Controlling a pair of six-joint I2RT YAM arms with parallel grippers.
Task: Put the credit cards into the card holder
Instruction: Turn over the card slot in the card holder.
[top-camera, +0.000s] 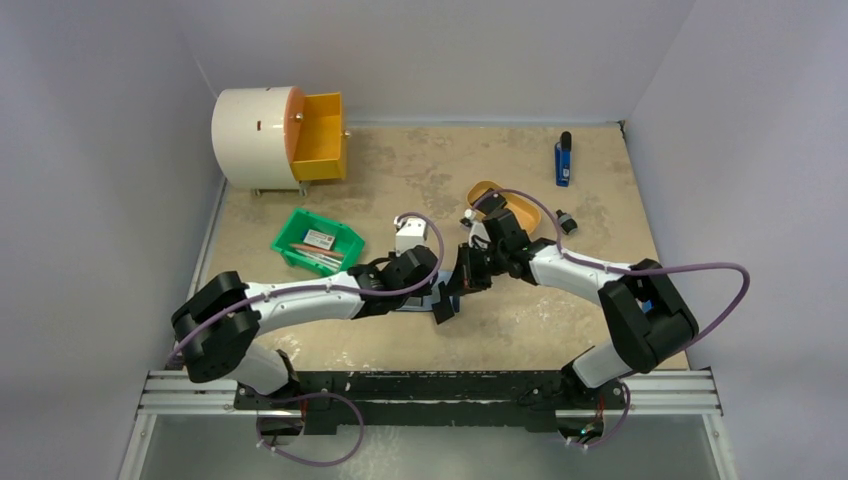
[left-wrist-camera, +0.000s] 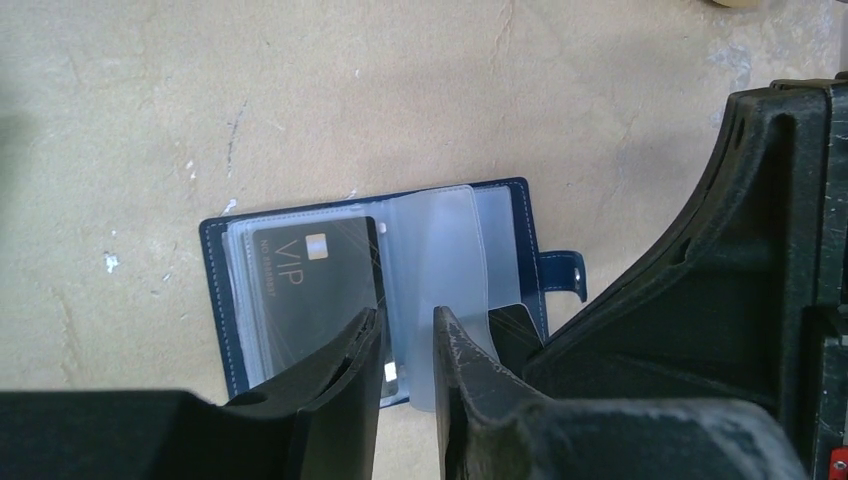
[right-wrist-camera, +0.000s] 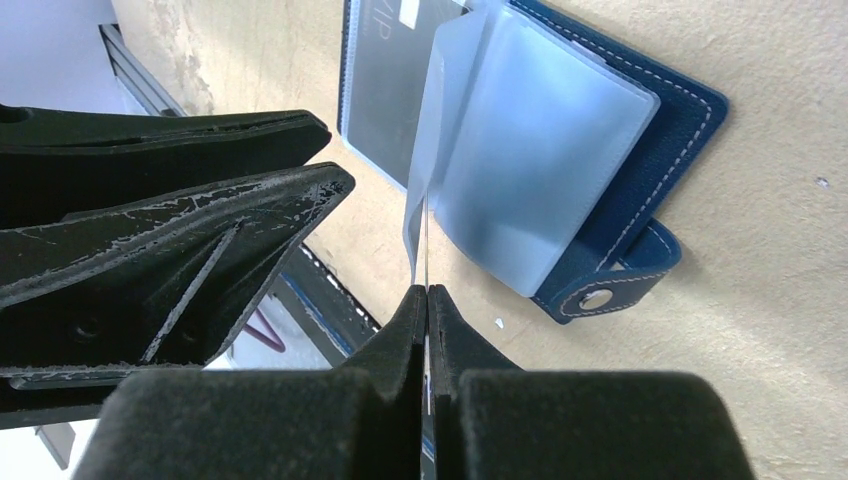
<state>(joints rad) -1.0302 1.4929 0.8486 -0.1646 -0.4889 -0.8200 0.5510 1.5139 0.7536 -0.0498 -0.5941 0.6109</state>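
The right hand (right-wrist-camera: 427, 297) is closed tight on a thin black card. It holds that card over the card holder (right-wrist-camera: 682, 128), beside a raised clear leaf, apparently for loading.

The left hand (left-wrist-camera: 405, 335) is just beside it, its fingers a narrow gap apart with nothing visibly between them. Its tips hover at the near edge of a black card (left-wrist-camera: 310, 285) marked VIP. This hand is opening by the sleeves. The card lies on the left stack of sleeves, within the holder's outline. Whether it is fully seated in a pocket cannot be told.

The navy card holder lies open and flat on the desk (left-wrist-camera: 400, 100), between the two arms. Its snap tab (left-wrist-camera: 565, 272) sticks out to one side, clear of the work.

Farther out, behind the left arm, a green bin (top-camera: 318, 240) holds flat items too small to identify.
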